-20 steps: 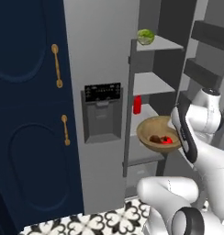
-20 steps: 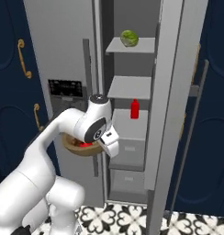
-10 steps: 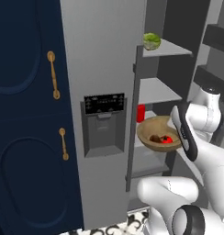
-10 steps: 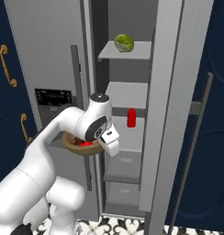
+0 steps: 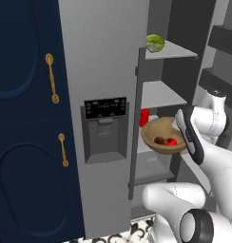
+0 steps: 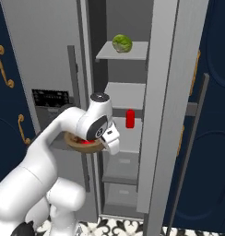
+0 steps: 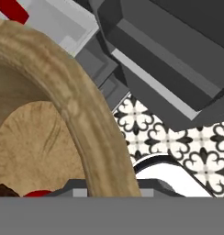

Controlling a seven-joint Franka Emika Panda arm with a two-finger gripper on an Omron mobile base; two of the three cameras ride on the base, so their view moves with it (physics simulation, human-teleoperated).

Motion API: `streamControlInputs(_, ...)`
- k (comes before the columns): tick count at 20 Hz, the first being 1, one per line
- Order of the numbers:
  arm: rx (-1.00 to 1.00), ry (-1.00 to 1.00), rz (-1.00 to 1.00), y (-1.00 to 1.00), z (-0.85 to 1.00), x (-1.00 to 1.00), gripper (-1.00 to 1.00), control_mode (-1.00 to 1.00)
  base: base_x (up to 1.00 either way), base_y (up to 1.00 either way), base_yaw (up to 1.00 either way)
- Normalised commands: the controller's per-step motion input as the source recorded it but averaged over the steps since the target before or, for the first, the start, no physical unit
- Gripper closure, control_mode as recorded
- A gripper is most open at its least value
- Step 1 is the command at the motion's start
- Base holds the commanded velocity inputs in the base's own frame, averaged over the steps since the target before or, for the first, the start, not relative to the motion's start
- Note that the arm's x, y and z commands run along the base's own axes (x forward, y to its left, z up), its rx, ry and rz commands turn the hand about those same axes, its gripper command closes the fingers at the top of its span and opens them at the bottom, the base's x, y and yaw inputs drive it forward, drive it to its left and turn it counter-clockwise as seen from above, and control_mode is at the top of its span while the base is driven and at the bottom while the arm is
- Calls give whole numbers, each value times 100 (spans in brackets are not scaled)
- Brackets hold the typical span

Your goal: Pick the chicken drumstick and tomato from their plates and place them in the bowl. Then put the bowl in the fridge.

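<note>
The light-brown wooden bowl [image 5: 161, 136] hangs in the air in front of the open fridge [image 5: 104, 57], level with its lowest shelf. My gripper [image 5: 178, 135] is shut on the bowl's right rim. Inside the bowl lie the brown chicken drumstick [image 5: 159, 140] and the red tomato [image 5: 172, 141]. From the right base view, the bowl [image 6: 75, 142] peeks out behind my wrist, with the gripper [image 6: 99, 144] on its rim. The hand view has the bowl rim [image 7: 63, 94] close up, the tomato [image 7: 38, 193] low inside. The plates are out of view.
A green leafy ball [image 6: 122, 43] sits on the fridge's top shelf and a red bottle-shaped item [image 6: 130, 118] on the lowest shelf. The open fridge door [image 6: 172, 97] stands at the right. Navy cabinets with brass handles [image 5: 52, 78] flank the fridge. Drawers [image 6: 119, 166] lie below.
The whole picture has shifted and the fridge has grown larger, so the base has driven closer. The bowl stays in my gripper in the same pose.
</note>
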Motion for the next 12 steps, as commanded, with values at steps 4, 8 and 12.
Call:
streamControlInputs(4,-5,-2,-43,48,21,74,100,-100,0,0,0)
streamControlInputs(8,0,-8,-44,5,66,45,100,-100,0,0,0)
streamControlInputs(12,0,-4,-30,-53,57,58,100,-100,0,0,0)
